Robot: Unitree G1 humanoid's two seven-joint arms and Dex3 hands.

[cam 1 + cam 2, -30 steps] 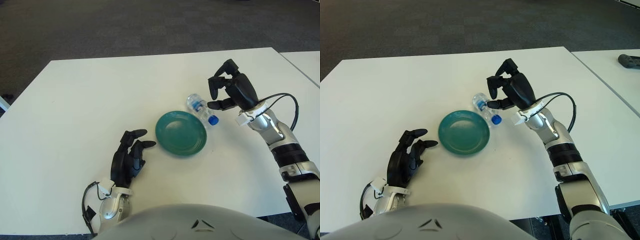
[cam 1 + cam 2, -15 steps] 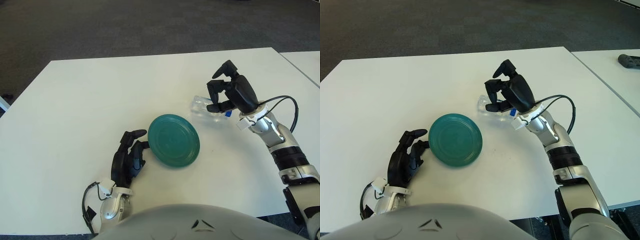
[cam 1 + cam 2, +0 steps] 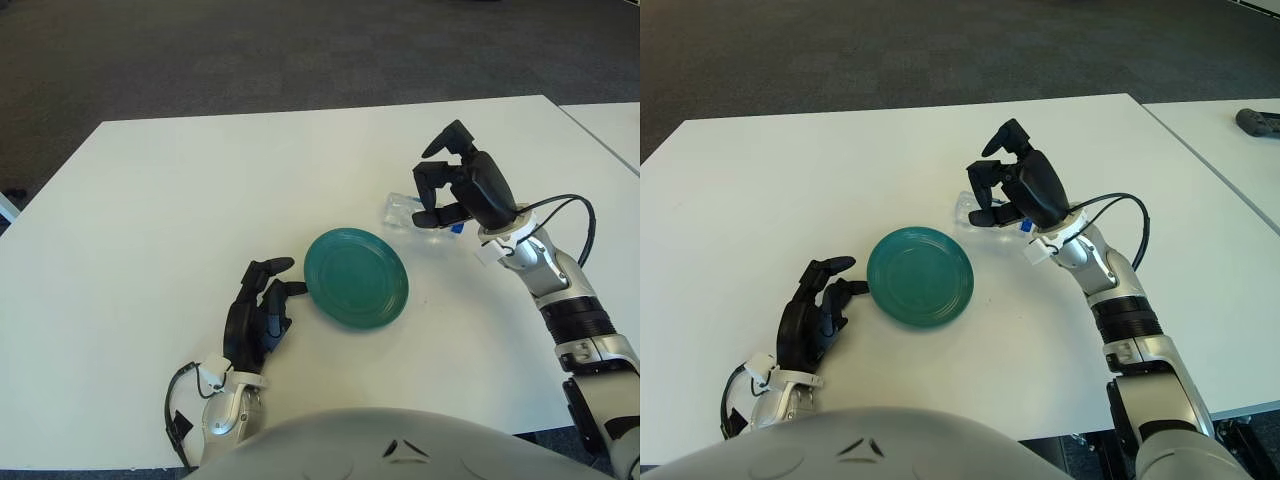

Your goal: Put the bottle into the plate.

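Note:
The green plate [image 3: 355, 278] lies on the white table [image 3: 150, 220] near the middle and seems to be right side up. A clear plastic bottle [image 3: 402, 211] with a blue cap [image 3: 456, 227] lies on its side just beyond the plate's right rim, apart from it. My right hand [image 3: 425, 200] arches over the bottle's middle. The thumb crosses in front of the bottle and the other fingers are curled above it, not closed on it. My left hand [image 3: 262, 305] shows just left of the plate, fingers relaxed, fingertips close to the rim.
A second white table [image 3: 610, 125] stands to the right across a narrow gap, with a dark object [image 3: 1260, 122] on it. A black cable [image 3: 570, 215] loops off my right wrist. Dark carpet lies beyond the far table edge.
The plate slid left toward my left hand, then shifted slightly back right. The bottle swung up and right, away from the plate, and lies under my right hand.

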